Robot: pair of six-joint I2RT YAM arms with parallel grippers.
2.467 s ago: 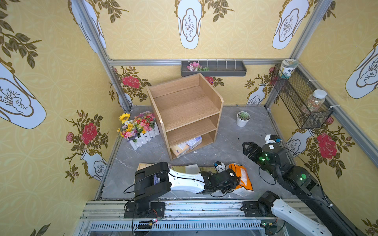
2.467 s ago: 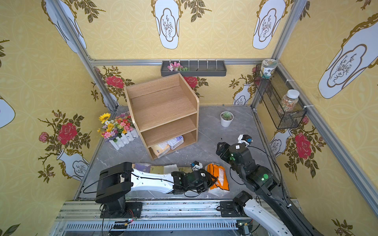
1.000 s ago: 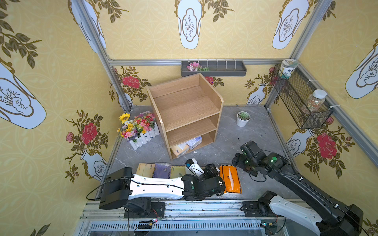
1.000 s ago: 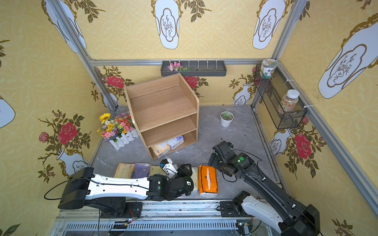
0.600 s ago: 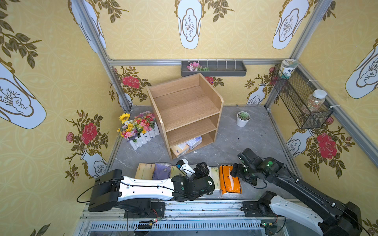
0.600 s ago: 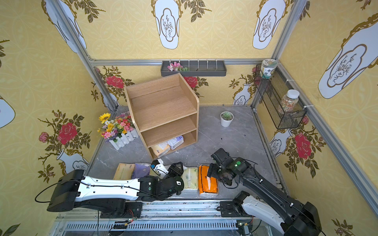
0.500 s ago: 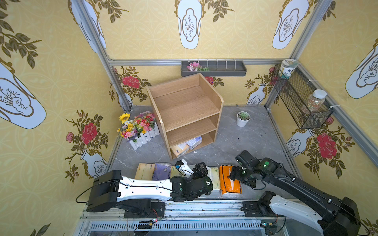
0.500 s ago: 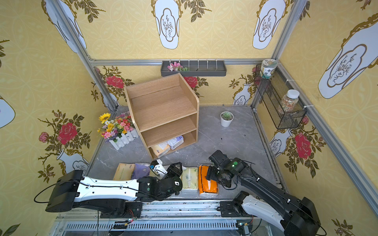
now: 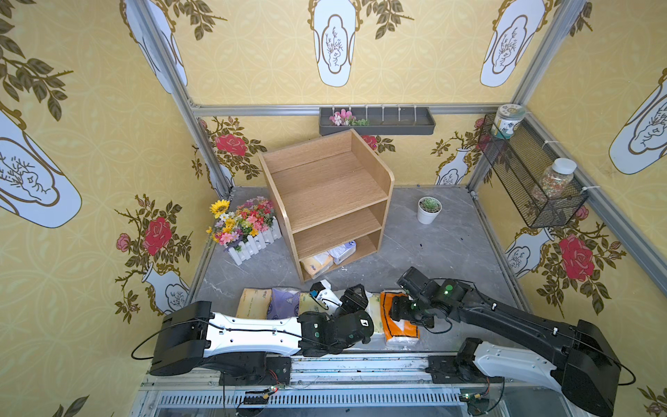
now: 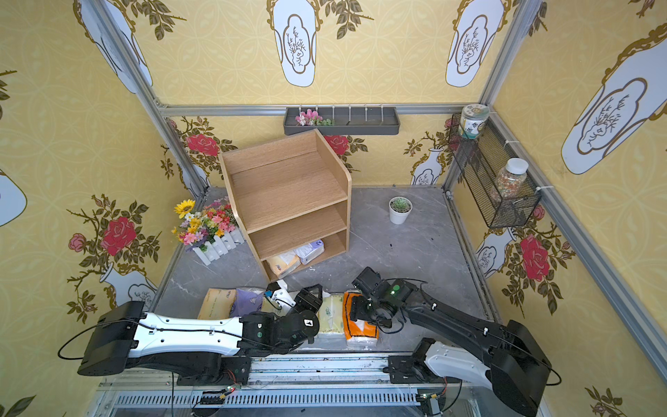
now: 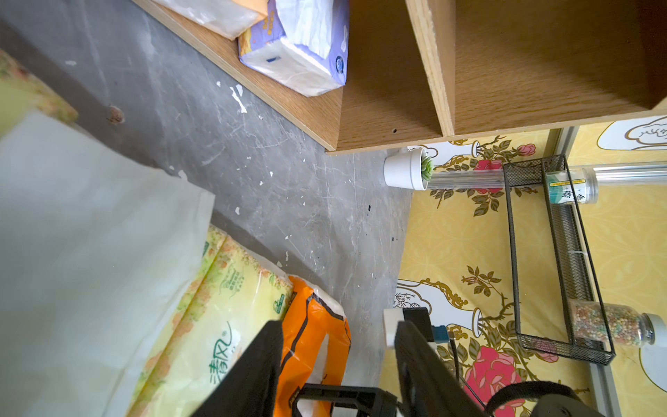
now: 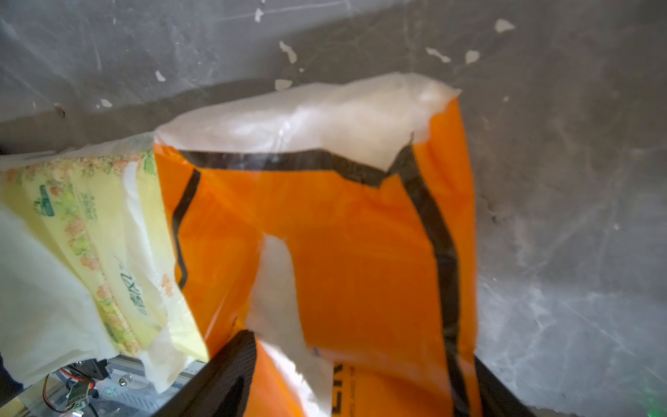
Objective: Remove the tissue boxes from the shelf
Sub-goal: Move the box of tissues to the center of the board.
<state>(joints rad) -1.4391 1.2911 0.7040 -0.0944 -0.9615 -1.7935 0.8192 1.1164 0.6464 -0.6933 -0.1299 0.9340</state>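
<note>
Shelf [image 9: 325,187]: stands at the back of the floor [image 9: 433,252], left of centre. Its bottom tier holds two packs side by side, a tan pack [image 9: 317,263] and a lavender pack [image 9: 343,251].
Row of packs [image 9: 253,303]: lies along the floor's front edge, before the shelf. At its right end the yellow pack [image 10: 330,314] touches the orange pack [image 9: 402,328].
Right gripper [image 12: 361,361]: over the orange pack, jaws wide and astride it — gripping or only flanking, cannot tell.
Left gripper [image 11: 337,335]: about half spread, empty, above the row — just beside the yellow pack.
</note>
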